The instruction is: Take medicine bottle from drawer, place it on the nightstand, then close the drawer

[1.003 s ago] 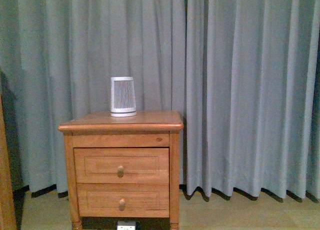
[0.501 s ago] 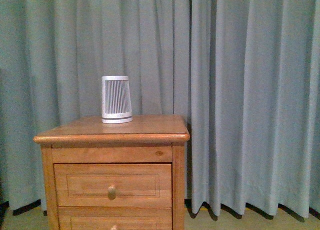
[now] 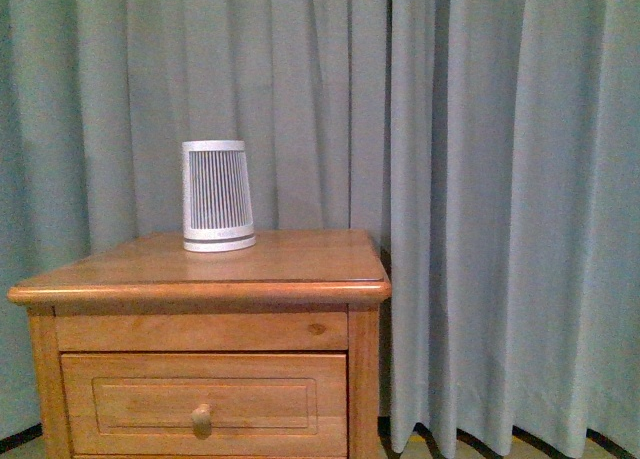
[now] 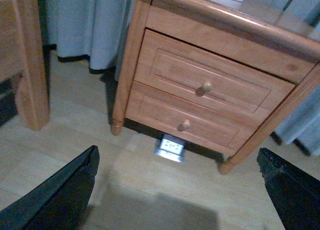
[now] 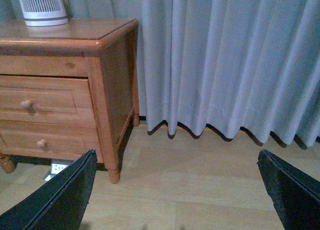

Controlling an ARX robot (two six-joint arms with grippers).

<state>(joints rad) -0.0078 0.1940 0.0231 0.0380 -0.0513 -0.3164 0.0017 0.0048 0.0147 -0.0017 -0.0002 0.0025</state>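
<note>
The left gripper (image 4: 177,157) and right gripper (image 5: 177,155) both hang empty with jaws spread wide, low over the floor (image 5: 200,175) near the nightstand (image 3: 300,264). Its upper drawer (image 4: 210,79) is shut, with the medicine bottle out of sight. A white ribbed cylinder (image 3: 216,196) stands on top, a grey curtain (image 3: 500,179) hangs behind, and a socket strip (image 4: 170,148) lies underneath, its markings unreadable.

The front camera is facing the orange-brown pine nightstand (image 3: 200,291) up close; both wrist cameras are sharing it, angling floorward.

Orange-brown nightstand (image 3: 300,269), grey-blue curtain (image 3: 500,179), white ribbed cylinder (image 3: 216,194)
</note>
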